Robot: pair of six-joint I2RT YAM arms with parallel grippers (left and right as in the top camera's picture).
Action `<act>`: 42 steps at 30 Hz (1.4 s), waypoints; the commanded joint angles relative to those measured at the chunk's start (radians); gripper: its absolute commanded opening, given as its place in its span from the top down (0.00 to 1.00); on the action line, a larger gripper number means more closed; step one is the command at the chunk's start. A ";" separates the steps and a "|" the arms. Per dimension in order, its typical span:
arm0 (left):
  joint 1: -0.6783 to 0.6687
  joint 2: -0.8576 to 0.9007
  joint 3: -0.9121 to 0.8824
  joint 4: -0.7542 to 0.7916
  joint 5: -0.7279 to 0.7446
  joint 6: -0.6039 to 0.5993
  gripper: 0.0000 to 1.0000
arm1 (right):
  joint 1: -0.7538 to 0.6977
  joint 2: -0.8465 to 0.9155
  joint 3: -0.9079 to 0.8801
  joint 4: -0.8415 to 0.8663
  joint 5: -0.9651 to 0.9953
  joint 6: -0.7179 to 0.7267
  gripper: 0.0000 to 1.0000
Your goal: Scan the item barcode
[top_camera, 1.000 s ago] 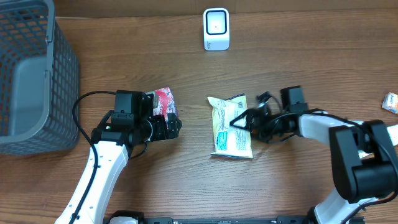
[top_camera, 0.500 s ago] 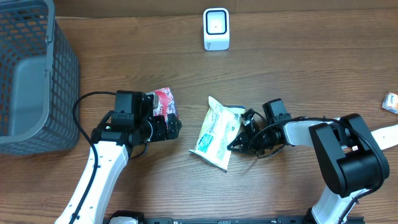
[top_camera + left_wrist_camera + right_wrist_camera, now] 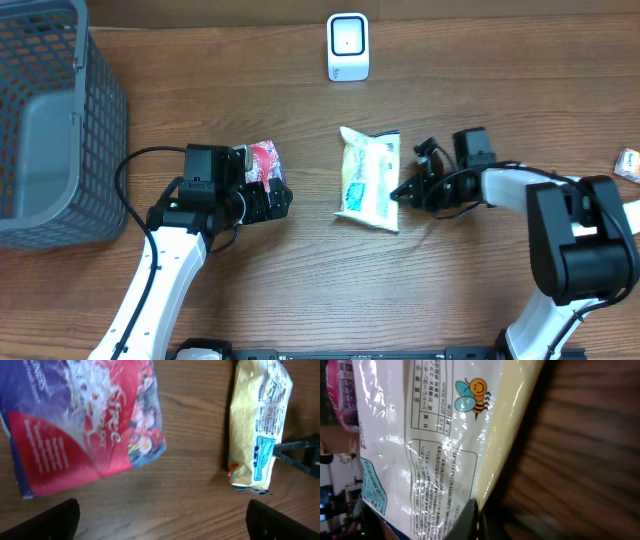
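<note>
A yellow packet (image 3: pixel 369 179) with a printed label lies mid-table, and it fills the right wrist view (image 3: pixel 435 435). My right gripper (image 3: pixel 400 191) is shut on its right edge, the jaws pressed together (image 3: pixel 477 520) with the thin seam pinched between them. A red and blue packet (image 3: pixel 262 166) lies under my left arm. My left gripper (image 3: pixel 278 200) stands open above its right end, with nothing between its fingertips (image 3: pixel 60 520). The left wrist view shows the red and blue packet (image 3: pixel 85 425) and the yellow packet (image 3: pixel 260 425). The white scanner (image 3: pixel 347 47) stands at the back.
A grey mesh basket (image 3: pixel 50 120) takes up the far left. A small packet (image 3: pixel 628 165) lies at the right edge of the table. Bare wood lies between the scanner and the two packets.
My right gripper has shut on the yellow packet's edge. The packet swung left and tilted, then came back right and a little farther up the table. The left arm has not moved.
</note>
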 commanded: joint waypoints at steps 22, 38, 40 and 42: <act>-0.151 0.545 -0.005 1.047 0.574 -0.321 0.96 | -0.017 0.018 0.096 -0.341 0.084 -0.315 0.96; -0.191 0.680 0.011 1.226 0.662 -0.445 0.96 | 0.000 0.018 0.096 -0.418 0.245 -0.292 0.96; -0.202 0.715 0.032 1.225 0.681 -0.454 0.96 | 0.012 0.018 0.096 -0.452 0.313 -0.293 0.96; -0.211 0.748 0.060 1.225 0.704 -0.458 0.96 | 0.022 0.018 0.096 -0.473 0.370 -0.293 0.96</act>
